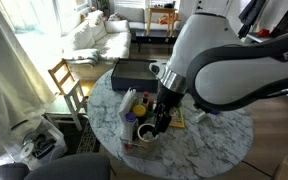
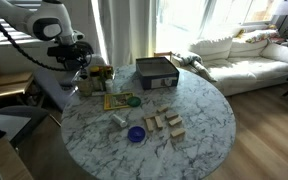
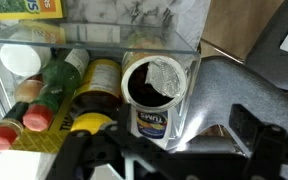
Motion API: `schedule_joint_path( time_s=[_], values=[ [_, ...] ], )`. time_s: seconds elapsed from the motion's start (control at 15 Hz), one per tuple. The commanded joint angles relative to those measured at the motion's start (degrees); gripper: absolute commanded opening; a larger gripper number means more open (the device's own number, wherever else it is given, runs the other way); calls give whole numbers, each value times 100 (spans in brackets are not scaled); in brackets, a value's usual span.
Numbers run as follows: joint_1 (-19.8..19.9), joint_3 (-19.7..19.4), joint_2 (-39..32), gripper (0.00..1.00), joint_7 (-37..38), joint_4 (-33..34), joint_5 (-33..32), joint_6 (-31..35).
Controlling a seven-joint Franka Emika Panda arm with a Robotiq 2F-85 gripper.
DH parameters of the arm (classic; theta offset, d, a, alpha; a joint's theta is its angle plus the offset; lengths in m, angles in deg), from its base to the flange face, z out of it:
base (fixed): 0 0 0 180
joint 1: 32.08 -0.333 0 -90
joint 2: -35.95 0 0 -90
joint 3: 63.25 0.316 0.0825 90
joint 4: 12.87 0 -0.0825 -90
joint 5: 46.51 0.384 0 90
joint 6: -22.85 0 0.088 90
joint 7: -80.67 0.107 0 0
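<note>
My gripper hangs over a clear plastic bin at the edge of a round marble table. Its dark fingers stand wide apart, open, on either side of an open white Tums bottle with a half-peeled foil seal, which stands upright at the bin's corner. The fingers do not touch the bottle. Beside it in the bin lie an amber jar, a green bottle, a white-capped bottle and red-capped bottles. In both exterior views the gripper is just above the bin.
A black box sits at the table's rim. A yellow packet, a green lid, a white cylinder, a blue bowl and wooden blocks lie mid-table. A wooden chair and a sofa stand nearby.
</note>
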Motion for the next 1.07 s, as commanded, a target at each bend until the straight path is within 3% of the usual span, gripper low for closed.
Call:
schedule_joint_path(
  time_s=[0.0, 0.53, 0.73, 0.93, 1.0],
  values=[
    [265, 224, -283, 100, 549, 59, -135, 66],
    [389, 350, -774, 100, 1295, 141, -388, 625],
    [357, 298, -919, 91, 1670, 203, -748, 820],
    [358, 275, -1009, 70, 1972, 231, -1030, 882],
    [362, 273, -1030, 57, 2039, 242, -1092, 872]
  ],
)
